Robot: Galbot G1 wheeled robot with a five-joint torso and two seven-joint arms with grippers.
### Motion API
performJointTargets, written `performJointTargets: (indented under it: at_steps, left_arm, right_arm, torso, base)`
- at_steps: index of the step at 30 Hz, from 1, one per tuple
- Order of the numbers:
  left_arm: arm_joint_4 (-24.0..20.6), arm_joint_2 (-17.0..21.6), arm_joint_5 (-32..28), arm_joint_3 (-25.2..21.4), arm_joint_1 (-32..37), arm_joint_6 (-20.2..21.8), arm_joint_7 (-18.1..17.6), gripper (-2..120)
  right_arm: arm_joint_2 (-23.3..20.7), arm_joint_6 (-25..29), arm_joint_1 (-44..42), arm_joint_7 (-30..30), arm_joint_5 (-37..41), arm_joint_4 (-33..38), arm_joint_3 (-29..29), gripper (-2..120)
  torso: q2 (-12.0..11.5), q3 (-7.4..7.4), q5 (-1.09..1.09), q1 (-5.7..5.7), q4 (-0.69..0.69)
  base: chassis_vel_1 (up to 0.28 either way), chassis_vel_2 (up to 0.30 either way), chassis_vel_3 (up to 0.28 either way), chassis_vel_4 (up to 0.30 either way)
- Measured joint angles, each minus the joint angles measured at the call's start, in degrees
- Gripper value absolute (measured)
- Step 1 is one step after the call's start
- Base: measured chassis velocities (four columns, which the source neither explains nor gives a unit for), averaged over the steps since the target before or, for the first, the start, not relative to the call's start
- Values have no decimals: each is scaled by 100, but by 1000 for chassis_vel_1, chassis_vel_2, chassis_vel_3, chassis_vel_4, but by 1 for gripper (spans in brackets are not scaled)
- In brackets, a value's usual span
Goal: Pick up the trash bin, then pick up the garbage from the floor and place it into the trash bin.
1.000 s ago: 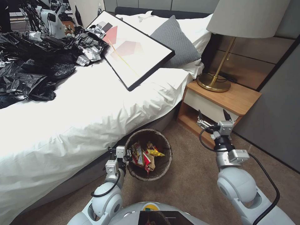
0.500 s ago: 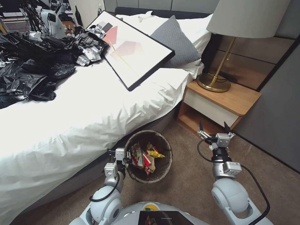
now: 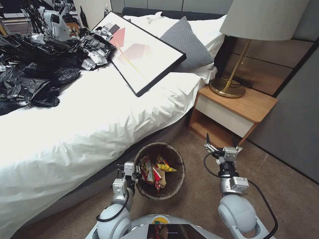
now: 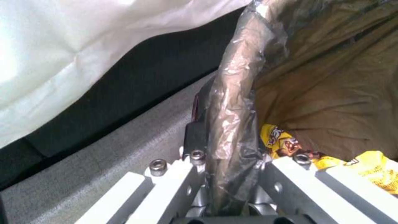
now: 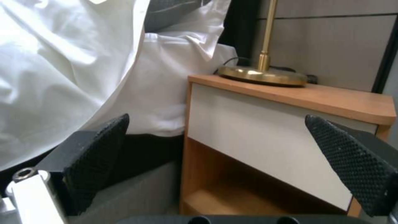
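The trash bin [image 3: 172, 191] is beside the bed, lined with a brown bag over its rim [image 4: 236, 102]. My left gripper [image 3: 136, 170] is shut on the rim at the bin's left side, one finger inside and one outside. Garbage [image 3: 154, 167] lies inside: red and yellow snack wrappers [image 4: 286, 143] and a tan paper bag. To the right of the bin my right gripper [image 3: 220, 140] is held up, open and empty, pointing toward the nightstand; its black fingertips [image 5: 97, 152] stand wide apart.
The white bed [image 3: 93, 113] carries a framed picture [image 3: 139, 49], a grey pillow and a heap of black plastic sheets [image 3: 36, 66]. A wooden nightstand [image 3: 232, 109] with a brass lamp [image 5: 261, 74] stands at the right. Brown carpet [image 3: 199, 199] surrounds the bin.
My right arm has mainly moved down, with the gripper still open. The bin and my left gripper have shifted slightly nearer and rightward.
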Motion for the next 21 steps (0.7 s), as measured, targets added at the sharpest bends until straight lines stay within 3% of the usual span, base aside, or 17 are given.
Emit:
performJointTargets:
  at_steps: [21]
  left_arm:
    - [0,-67,-4,-2,43,-11,-4,2]
  right_arm:
    - [7,-12,43,8,-2,4,-57,100]
  torso:
    - [0,0,0,0,0]
  base:
    - [0,0,0,0]
